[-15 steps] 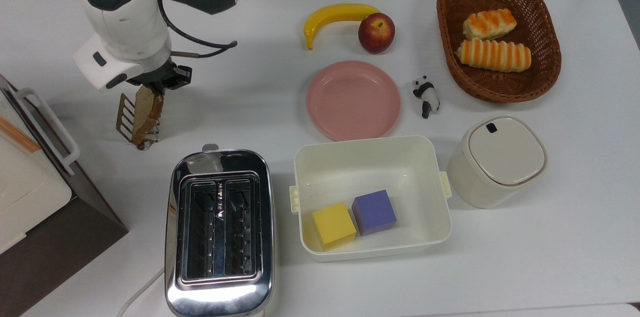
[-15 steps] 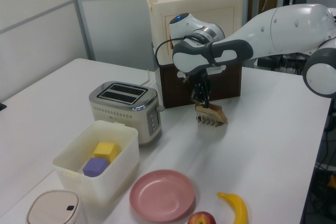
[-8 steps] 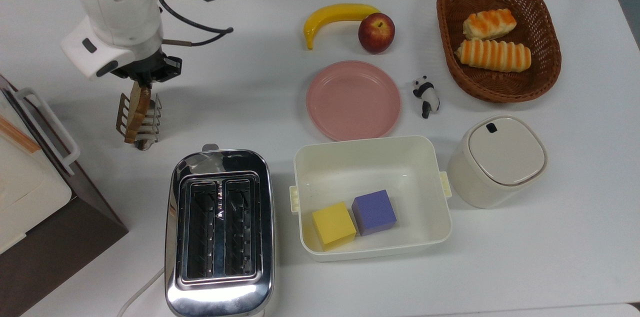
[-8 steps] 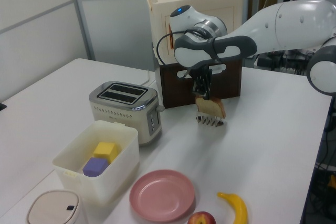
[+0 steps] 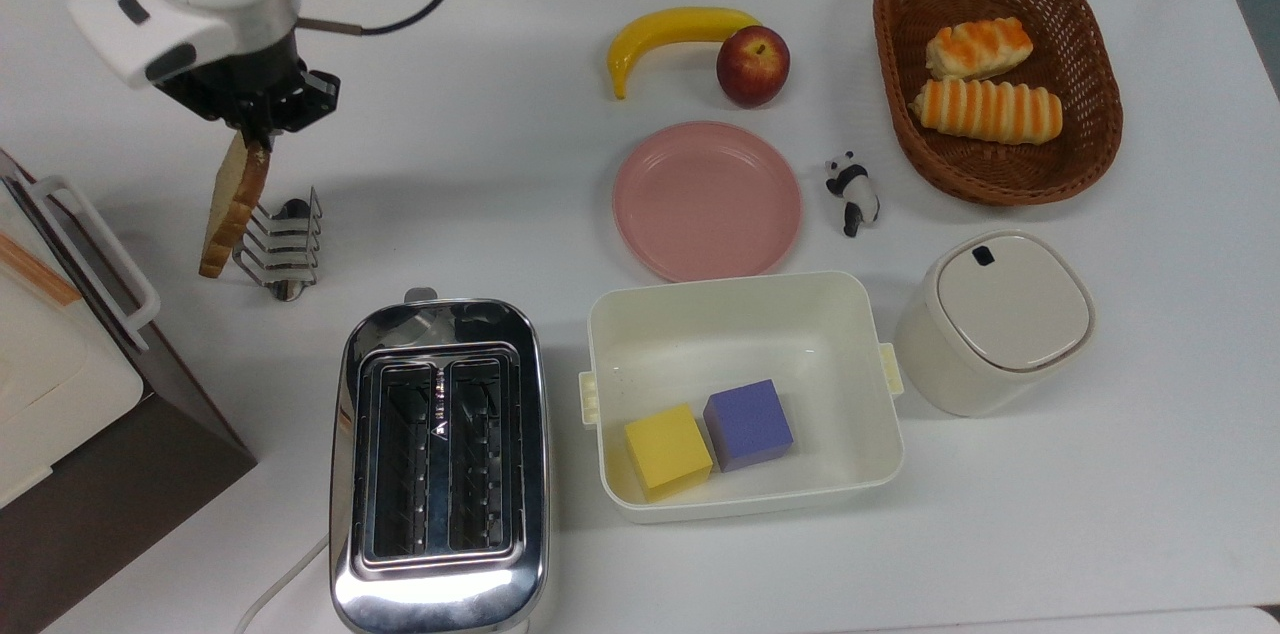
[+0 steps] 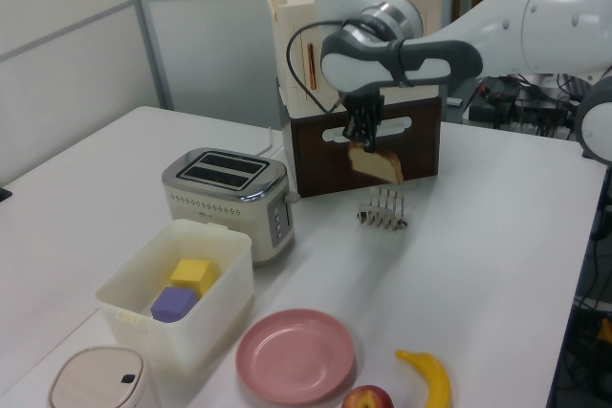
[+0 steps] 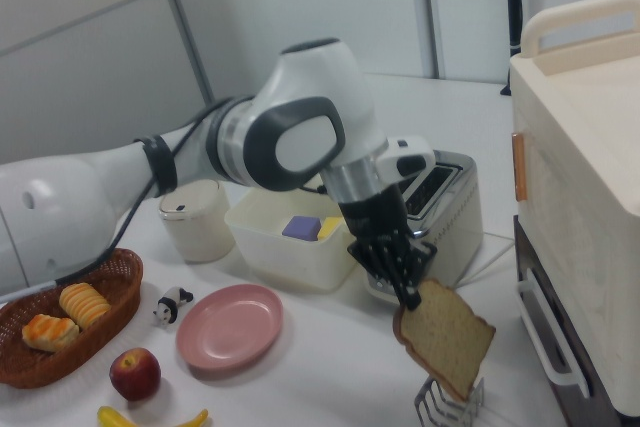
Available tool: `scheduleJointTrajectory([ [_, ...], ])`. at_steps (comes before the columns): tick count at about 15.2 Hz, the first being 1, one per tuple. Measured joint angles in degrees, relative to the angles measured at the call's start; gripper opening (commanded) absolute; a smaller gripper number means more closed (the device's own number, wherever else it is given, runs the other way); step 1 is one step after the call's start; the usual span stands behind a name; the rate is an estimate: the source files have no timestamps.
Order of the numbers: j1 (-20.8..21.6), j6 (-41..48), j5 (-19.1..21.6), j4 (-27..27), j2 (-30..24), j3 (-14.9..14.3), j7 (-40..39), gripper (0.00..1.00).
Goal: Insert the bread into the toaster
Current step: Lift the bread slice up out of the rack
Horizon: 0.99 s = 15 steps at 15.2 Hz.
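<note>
Gripper (image 6: 363, 138) is pinching the bread (image 6: 376, 165) by its top edge, now lifting it clear of the toast rack (image 6: 382, 208). Extraction is looking done; the toaster (image 5: 440, 462) slots are waiting open, transfer next.

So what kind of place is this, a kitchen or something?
More likely a robot test lab set up like a kitchen: a toaster, a wire toast rack and a banana sit on a plain white table, with office-style wall panels behind.

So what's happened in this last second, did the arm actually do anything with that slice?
Yes. The tool, shut on the bread, has lifted it up out of the wire rack; the slice now hangs clear above it. The toaster, the pink plate, the box and the basket have not moved.
</note>
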<state>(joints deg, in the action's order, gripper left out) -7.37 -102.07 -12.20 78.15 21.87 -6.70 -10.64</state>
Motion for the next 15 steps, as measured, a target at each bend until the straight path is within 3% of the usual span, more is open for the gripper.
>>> scheduleJointTrajectory([
  [4,0.02,-1.53,3.19,-2.43,-0.55,0.01,3.26,0.00],
  [15,0.15,-23.60,26.02,-3.37,-0.69,0.70,8.89,0.00],
])
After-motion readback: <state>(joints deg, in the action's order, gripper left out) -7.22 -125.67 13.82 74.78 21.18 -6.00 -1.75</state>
